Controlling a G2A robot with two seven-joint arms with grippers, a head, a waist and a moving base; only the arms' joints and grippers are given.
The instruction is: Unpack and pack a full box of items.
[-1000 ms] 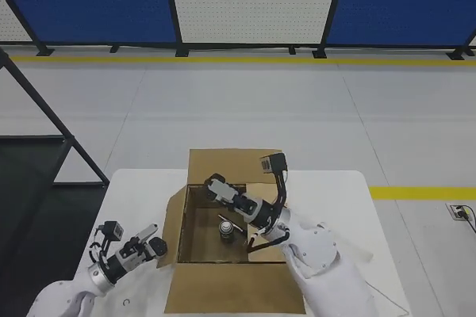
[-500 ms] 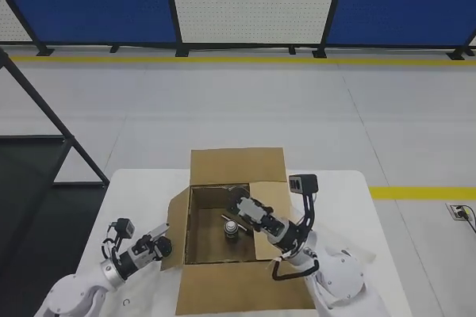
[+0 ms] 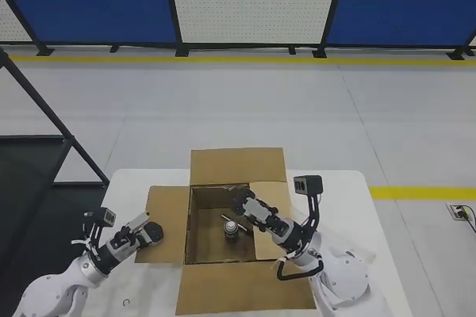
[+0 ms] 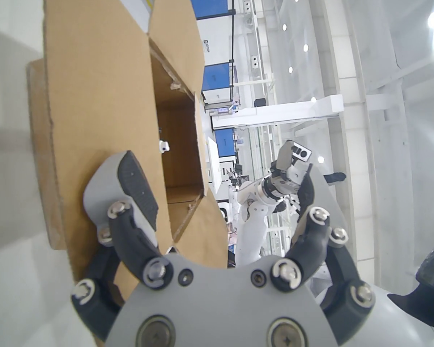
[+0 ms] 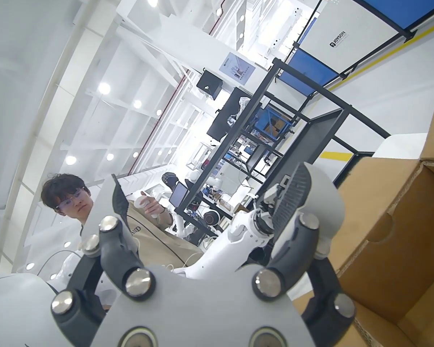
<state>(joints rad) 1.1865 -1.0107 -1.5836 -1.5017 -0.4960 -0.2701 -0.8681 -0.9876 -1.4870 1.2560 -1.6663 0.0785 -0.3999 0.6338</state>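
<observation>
Over the open box (image 3: pixel 238 165), jaws spread wide

Beneath the right gripper (image 3: pixel 240 197), the box is sitting on the white table (image 3: pixel 131 190) with its flaps folded outward. This gripper's fingers are standing wide apart, holding nothing. Just nearer the robot than the gripper, a small dark item with a silvery top (image 3: pixel 232 231) is standing inside the box. The left gripper (image 3: pixel 148 232), also spread and empty, is hovering at the side flap's outer edge, one finger pad (image 4: pixel 135 182) just beside the cardboard.

My right arm (image 3: pixel 274 226) covers part of the box (image 3: pixel 238 165) floor. The small round item (image 3: pixel 232 230) inside is too small to identify.
</observation>
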